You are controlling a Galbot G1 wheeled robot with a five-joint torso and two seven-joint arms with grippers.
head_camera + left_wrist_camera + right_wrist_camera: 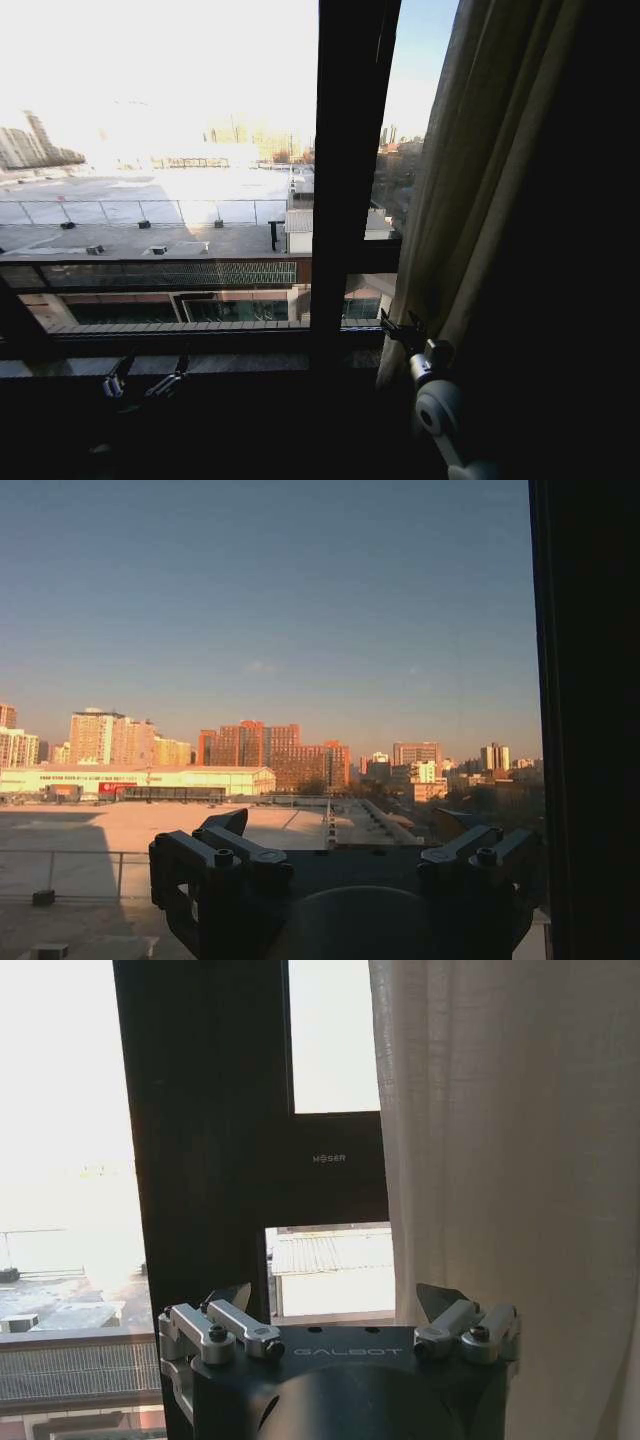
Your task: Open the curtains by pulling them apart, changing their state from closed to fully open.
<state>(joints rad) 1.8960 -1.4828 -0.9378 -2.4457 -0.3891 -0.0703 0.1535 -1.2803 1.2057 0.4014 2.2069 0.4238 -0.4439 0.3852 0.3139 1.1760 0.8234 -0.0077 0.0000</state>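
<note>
**Curtain bunched at the right, both grippers empty at the window**

At the right side of the window, the curtain (470,190) is hanging gathered into a bunch of cream pleats, running from the top of the head view down to the sill level. It is covering only the right edge of the glass; the wide pane to the left of it is lying bare, showing rooftops and a bright sky. A dark window frame bar (345,170) is standing upright just left of the curtain, with a narrow strip of glass between them.

The right gripper (398,328) is reaching up from the lower right, its white arm rising toward the curtain's lower edge. Its fingers are spread apart and holding nothing; the tips are sitting just beside the fabric's left edge, and whether they are touching it cannot be told. From the right wrist view, the same gripper (340,1305) is pointing at the frame bar (210,1140), with the curtain (500,1190) hanging along one side, near one fingertip.

The left gripper (145,375) is hovering low by the window sill (230,362), well apart from the curtain. Its fingers are also spread and empty. In the left wrist view, this gripper (345,835) is facing out through the glass toward distant buildings.
</note>
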